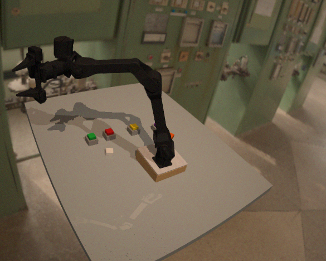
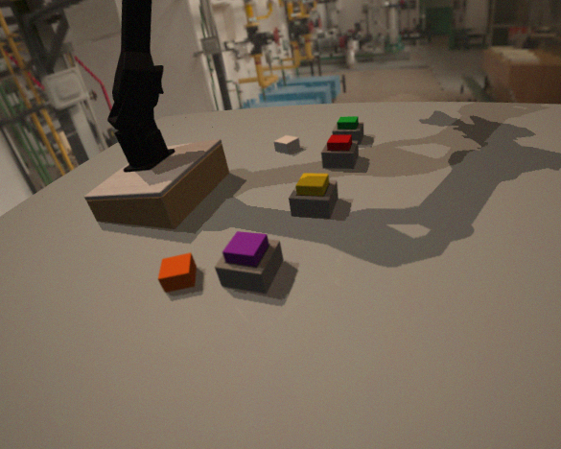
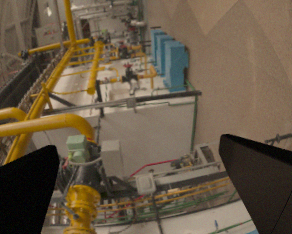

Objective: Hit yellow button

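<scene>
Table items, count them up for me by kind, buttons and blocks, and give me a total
Buttons: 4, namely green, red, yellow, purple
Blocks: 2, namely white, orange
Total: 6

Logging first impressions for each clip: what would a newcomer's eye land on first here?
The black arm rises from its wooden base and stretches out high past the table's far edge, its open, empty tool well away from every button. Below it, a row of buttons runs across the grey table: green, red, yellow and purple, with an orange block beside the purple one.
</scene>
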`<act>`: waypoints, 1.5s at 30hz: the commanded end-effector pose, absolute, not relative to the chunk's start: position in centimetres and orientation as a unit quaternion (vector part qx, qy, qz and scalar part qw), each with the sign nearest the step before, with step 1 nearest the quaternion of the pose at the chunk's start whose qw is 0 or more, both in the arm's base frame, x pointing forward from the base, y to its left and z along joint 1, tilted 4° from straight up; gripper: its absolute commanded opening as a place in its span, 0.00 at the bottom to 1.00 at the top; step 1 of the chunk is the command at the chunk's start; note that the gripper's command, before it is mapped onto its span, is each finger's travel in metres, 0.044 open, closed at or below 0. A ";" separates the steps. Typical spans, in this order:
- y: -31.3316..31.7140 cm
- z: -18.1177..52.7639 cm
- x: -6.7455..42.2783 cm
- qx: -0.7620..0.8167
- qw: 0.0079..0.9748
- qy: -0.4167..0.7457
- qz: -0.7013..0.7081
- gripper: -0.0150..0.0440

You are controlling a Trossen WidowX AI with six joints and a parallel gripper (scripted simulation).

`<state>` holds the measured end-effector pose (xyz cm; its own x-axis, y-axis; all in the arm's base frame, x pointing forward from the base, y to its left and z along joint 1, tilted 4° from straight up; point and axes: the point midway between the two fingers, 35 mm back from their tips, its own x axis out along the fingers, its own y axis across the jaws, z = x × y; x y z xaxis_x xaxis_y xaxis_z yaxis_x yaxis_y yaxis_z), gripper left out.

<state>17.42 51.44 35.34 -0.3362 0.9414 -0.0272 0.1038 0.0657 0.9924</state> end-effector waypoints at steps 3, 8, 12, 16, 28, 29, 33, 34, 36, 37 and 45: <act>46.7 30.7 26.5 0.432 0.536 0.561 0.459 0.93; 41.3 26.6 32.2 0.406 0.636 0.533 0.383 0.93; 36.0 23.3 35.7 0.367 0.702 0.522 0.316 0.93; 30.0 20.1 37.9 0.315 0.753 0.522 0.248 0.93; 10.6 12.3 36.6 0.113 0.788 0.602 0.064 0.93; 9.0 11.9 36.0 0.096 0.782 0.614 0.052 0.93; 3.1 10.4 32.5 0.026 0.743 0.668 0.019 0.93; 1.7 10.2 31.4 0.010 0.730 0.683 0.013 0.93; -0.9 9.8 29.1 -0.021 0.700 0.714 0.007 0.93; -1.3 9.8 28.7 -0.026 0.693 0.720 0.007 0.93; -1.4 9.8 28.6 -0.027 0.692 0.721 0.007 0.93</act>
